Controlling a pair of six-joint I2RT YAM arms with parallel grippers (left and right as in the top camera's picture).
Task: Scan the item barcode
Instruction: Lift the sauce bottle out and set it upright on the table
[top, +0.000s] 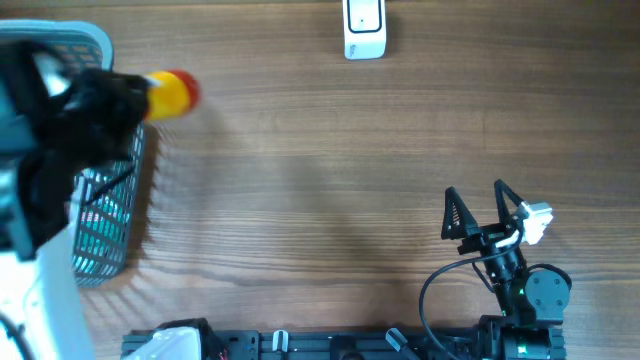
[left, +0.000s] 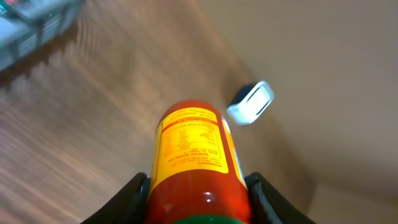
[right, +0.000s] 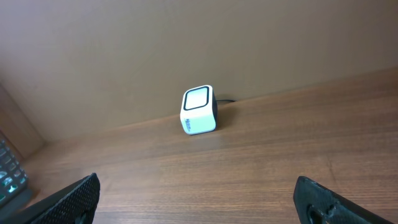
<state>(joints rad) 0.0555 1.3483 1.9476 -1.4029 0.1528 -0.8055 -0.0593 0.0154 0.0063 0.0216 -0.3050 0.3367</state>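
Left claw (left: 198, 200) gripping bottle (left: 193, 146), scanner (top: 364, 28) at far table (top: 300, 180) edge

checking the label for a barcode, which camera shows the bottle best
The left wrist view: the bottle sits large, its yellow label facing the camera, though the print is too blurred to read. The overhead view shows only its yellow and red end, small and blurred. The right wrist view misses it.

Table (top: 300, 180): wood-grain top, looking matt. Bottle (left: 198, 186): smooth, glossy, wearing printed label (left: 189, 140). Scanner (right: 199, 110), 12 o'clock: smooth white plastic, shining faintly.
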